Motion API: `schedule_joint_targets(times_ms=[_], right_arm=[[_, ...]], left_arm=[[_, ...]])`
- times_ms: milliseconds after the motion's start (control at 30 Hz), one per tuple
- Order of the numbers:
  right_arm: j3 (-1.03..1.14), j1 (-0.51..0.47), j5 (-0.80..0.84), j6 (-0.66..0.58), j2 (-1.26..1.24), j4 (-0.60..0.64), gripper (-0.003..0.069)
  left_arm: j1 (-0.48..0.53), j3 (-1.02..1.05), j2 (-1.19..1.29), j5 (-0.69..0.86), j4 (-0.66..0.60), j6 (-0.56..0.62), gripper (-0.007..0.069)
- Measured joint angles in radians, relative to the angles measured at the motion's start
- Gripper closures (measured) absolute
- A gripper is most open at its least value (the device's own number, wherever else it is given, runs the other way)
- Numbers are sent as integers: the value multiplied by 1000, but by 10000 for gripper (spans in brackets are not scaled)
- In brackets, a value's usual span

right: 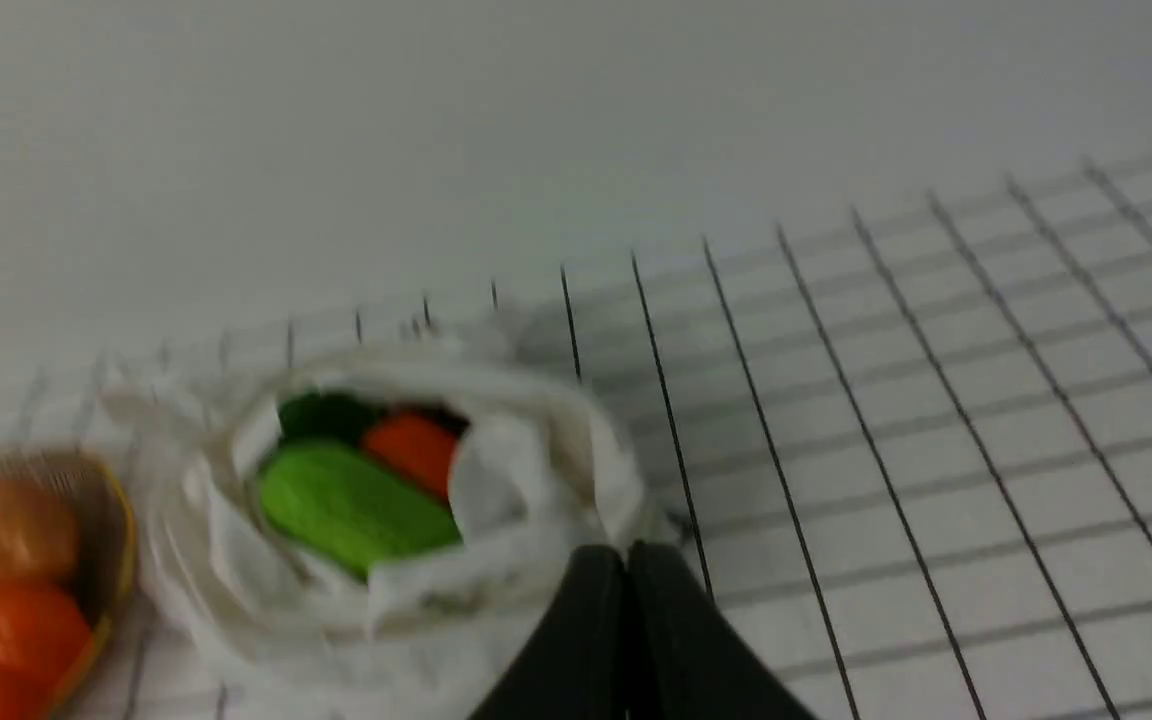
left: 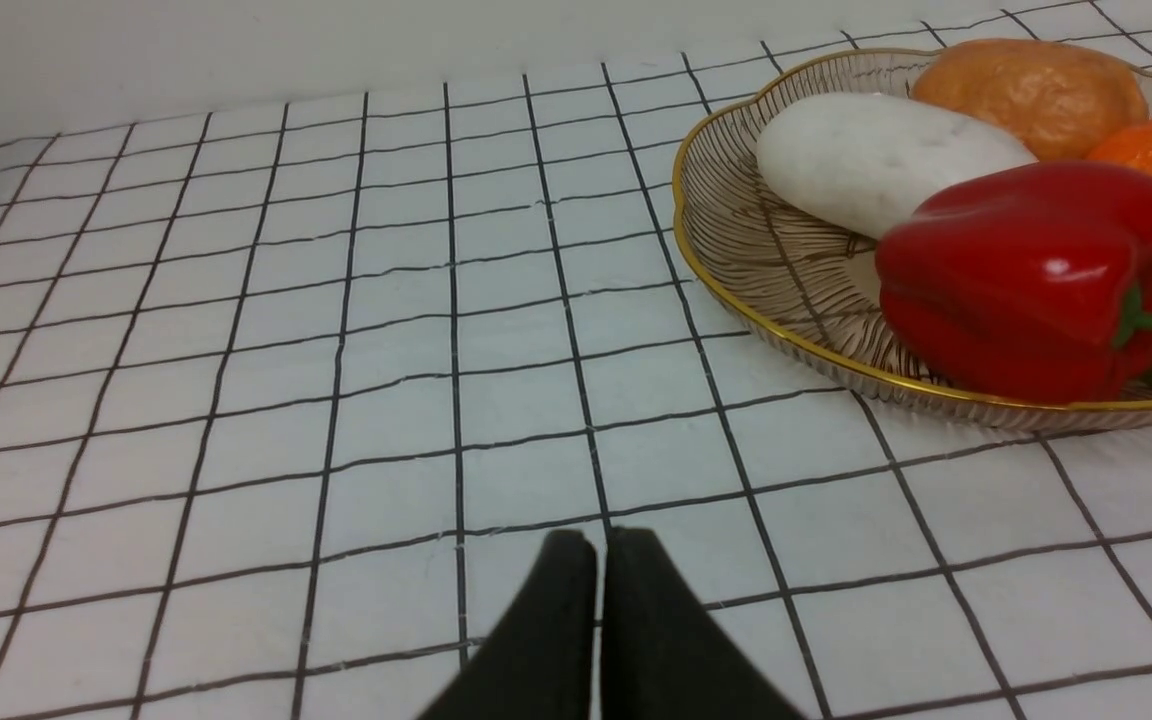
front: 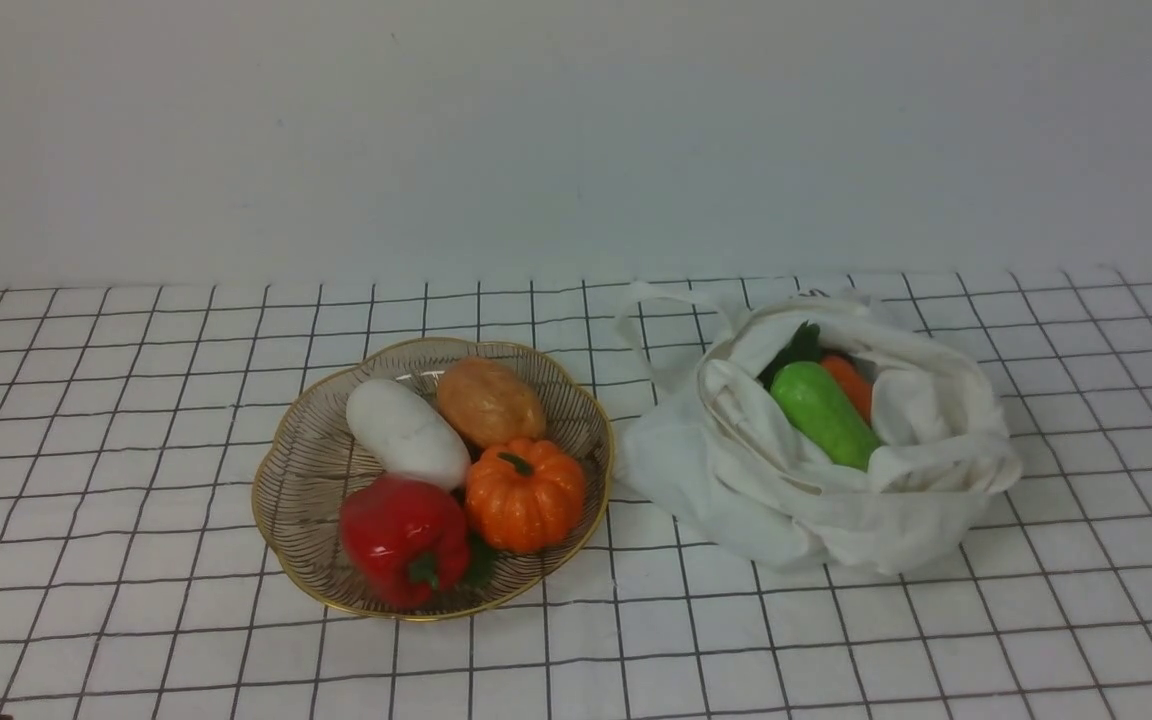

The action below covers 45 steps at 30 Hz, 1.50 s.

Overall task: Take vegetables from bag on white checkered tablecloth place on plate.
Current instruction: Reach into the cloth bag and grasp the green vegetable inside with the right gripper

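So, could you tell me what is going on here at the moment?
A two-armed robot is emptying the bag onto the plate. The white piece, brown piece, pumpkin and red pepper lie on the plate; the cucumber and carrot are in the bag. The left gripper and right gripper are shut and hold nothing.

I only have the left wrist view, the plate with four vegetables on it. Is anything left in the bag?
Observer: Yes. A light-green cucumber lies in the open bag, to the right of the plate.
Operator: Anything else in there?
Observer: An orange carrot with a dark green top sits behind the cucumber.
Operator: What is the right gripper doing?
Observer: Its fingers are shut together and hold nothing.
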Motion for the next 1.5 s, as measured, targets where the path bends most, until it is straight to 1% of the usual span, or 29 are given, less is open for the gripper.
schedule_joint_targets(times_ms=[33,67,133,200,300,333,367,433,533,633,700,733,767,800,833,867,900,1000,1100,1333,1433,1500], right_arm=[[-21,0,17,-31,39,17,674],[-77,0,73,-165,149,80,674],[-115,0,89,-257,239,146,674],[-164,6,94,-379,336,257,674],[-224,48,90,-528,446,377,672],[-256,86,75,-586,511,412,666],[-260,86,72,-591,520,412,664],[-300,145,32,-620,609,422,644],[-351,200,-8,-627,720,402,589],[-401,240,-33,-632,827,374,487],[-417,251,-44,-633,856,364,447],[-440,262,-67,-634,899,348,382],[-443,263,-72,-634,910,347,365],[-460,268,-93,-634,949,339,302],[-466,269,-101,-634,968,336,266],[-469,269,-104,-634,982,336,253],[-481,270,-108,-634,1016,333,207],[-495,270,-112,-634,1060,332,159],[-505,270,-114,-635,1099,343,137],[-506,270,-116,-642,1134,338,132],[-509,270,-115,-649,1147,328,139],[-511,270,-110,-654,1155,320,161]], left_arm=[[0,0,0,0,0,0,632],[0,0,0,0,0,0,632],[0,0,0,0,0,0,632],[0,0,0,0,0,0,632],[0,0,0,0,0,0,632],[0,0,0,0,0,0,632],[0,0,0,0,0,0,632],[0,0,0,0,0,0,632],[0,0,0,0,0,0,632],[0,0,0,0,0,0,632],[0,0,0,0,0,0,632],[0,0,0,0,0,0,632],[0,0,0,0,0,0,632],[0,0,0,0,0,0,632],[0,0,0,0,0,0,632],[0,0,0,0,0,0,632],[0,0,0,0,0,0,632],[0,0,0,0,0,0,632],[0,0,0,0,0,0,632],[0,0,0,0,0,0,632],[0,0,0,0,0,0,632],[0,0,0,0,0,0,632]])
